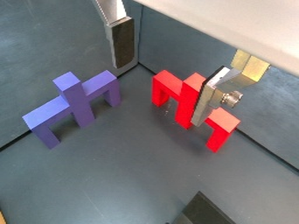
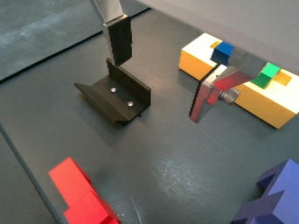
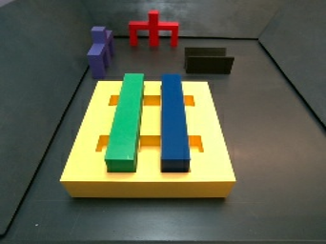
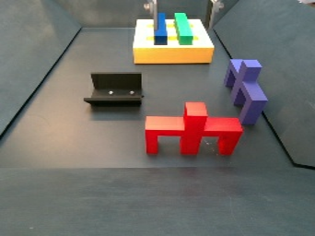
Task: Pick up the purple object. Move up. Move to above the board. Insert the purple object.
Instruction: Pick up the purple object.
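Note:
The purple object stands on the dark floor, apart from the gripper; it also shows in the other wrist view and in both side views. The board is a yellow slotted block bearing a green bar and a blue bar; it shows too in a side view and a wrist view. My gripper hangs high above the floor, open and empty. Its fingertips show at the top of one side view.
A red piece of the same shape stands near the purple one. The fixture stands on the floor between the red piece and the board. Grey walls enclose the floor.

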